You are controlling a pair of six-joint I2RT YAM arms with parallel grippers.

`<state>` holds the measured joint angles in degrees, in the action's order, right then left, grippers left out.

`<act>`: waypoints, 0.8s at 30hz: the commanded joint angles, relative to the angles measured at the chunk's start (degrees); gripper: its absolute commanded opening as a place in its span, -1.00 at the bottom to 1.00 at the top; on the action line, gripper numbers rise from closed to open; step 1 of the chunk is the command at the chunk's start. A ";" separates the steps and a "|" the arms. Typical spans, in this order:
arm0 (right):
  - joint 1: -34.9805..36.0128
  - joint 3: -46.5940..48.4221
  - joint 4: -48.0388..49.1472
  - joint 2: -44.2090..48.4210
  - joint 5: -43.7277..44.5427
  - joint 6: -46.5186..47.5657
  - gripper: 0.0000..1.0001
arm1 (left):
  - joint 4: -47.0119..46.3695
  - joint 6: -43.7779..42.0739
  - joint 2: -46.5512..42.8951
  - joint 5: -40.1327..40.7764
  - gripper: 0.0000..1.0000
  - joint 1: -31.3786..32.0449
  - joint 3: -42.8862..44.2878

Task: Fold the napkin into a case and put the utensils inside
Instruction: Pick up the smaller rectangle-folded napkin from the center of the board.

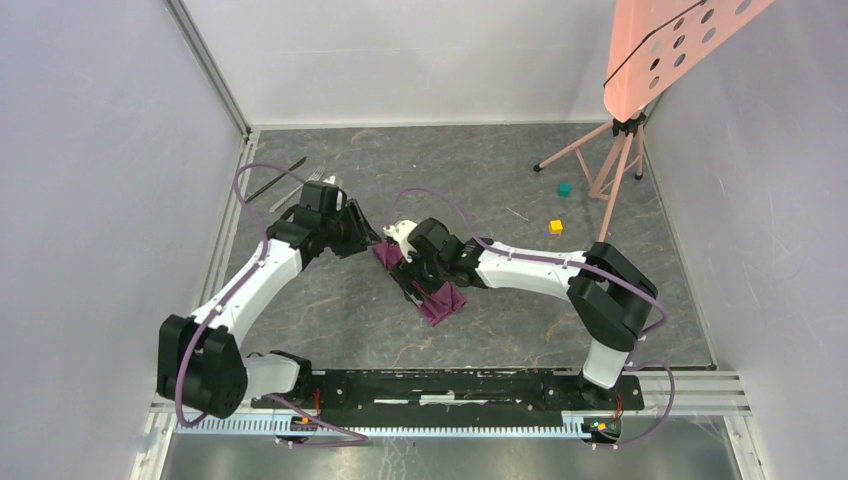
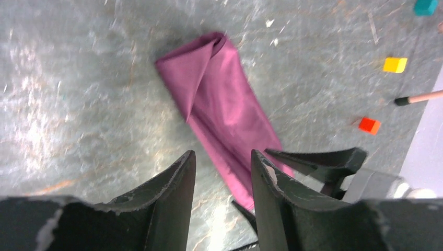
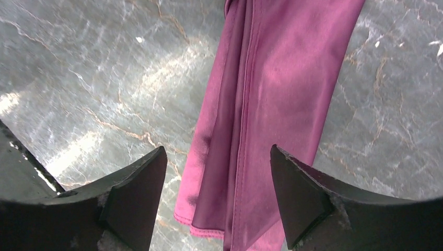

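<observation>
Both reach inward to mid-frame, elbows bent: left arm [image 1: 250, 285], left gripper [image 2: 220, 157] spread and empty above the folded napkin [image 2: 219, 99]; right arm [image 1: 530, 268], right gripper [image 3: 217, 151] spread wide, straddling the napkin without pinching.

Quick headcount, nothing fancy. One plum-purple napkin [image 2: 224, 104]. Two pieces of cutlery: one dark knife [image 1: 275, 181] and one silver fork [image 1: 300, 188]. Three little cubes: one teal cube [image 2: 426, 6], one yellow cube [image 2: 395, 64] and one orange cube [image 2: 369, 125], though the overhead view only shows me the teal and yellow ones. Two robot arms, the left arm [image 1: 245, 290] and the right arm [image 1: 530, 265], so two grippers as well, the left gripper [image 2: 222, 157] and the right gripper [image 3: 217, 151], two fingers apiece. One tripod [image 1: 615, 165] with one peach perforated panel [image 1: 660, 50].
</observation>
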<state>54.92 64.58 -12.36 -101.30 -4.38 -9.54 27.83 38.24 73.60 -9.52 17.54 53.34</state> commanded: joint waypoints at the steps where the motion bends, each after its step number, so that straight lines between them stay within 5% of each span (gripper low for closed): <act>1: 2.17 5.81 -10.93 -1.50 7.95 0.43 0.57 | 2.53 -0.37 -5.38 -0.48 0.02 0.04 -5.23; 24: 7.65 10.48 -12.58 -9.86 14.63 -5.86 0.30 | 5.50 -0.55 -13.95 -1.03 0.04 0.03 -8.86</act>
<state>60.97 72.58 -24.97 -110.13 8.01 -12.71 33.04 38.26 61.19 -10.61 17.54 44.21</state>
